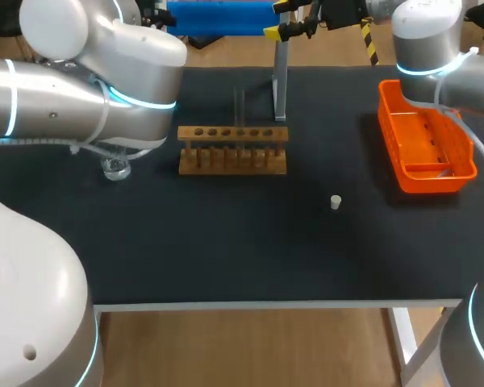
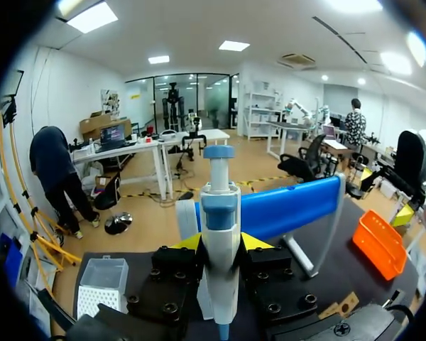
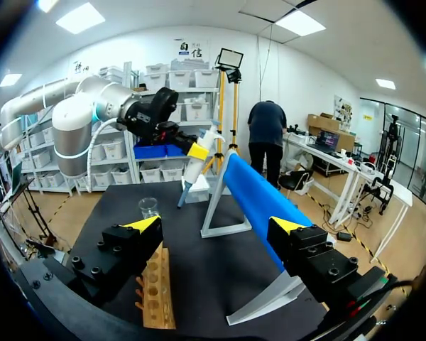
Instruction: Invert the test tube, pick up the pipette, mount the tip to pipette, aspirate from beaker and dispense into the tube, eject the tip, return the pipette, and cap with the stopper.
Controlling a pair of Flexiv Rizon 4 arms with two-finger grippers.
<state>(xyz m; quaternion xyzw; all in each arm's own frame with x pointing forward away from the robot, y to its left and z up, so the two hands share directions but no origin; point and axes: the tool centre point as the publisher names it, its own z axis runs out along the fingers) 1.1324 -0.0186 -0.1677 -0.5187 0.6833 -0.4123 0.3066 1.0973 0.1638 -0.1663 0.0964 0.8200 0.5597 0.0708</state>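
Wooden rack (image 1: pixel 232 150): your reference point. To its left stands the beaker (image 1: pixel 115 168). To its right, toward the table's front edge, lies the white stopper (image 1: pixel 335 201), and farther right is the orange basket (image 1: pixel 426 145). Behind it is the blue-topped stand (image 1: pixel 280 81). Your left gripper (image 2: pixel 221 243) clamps the pipette (image 2: pixel 219 202), aloft near that stand. Your right gripper (image 3: pixel 216 226), fingers spread and holding nothing, hangs near the right end of the stand.

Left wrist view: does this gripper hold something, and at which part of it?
The left gripper is shut on the pipette, gripping its white body from two sides, below the blue collar. The right gripper is open and holds nothing.
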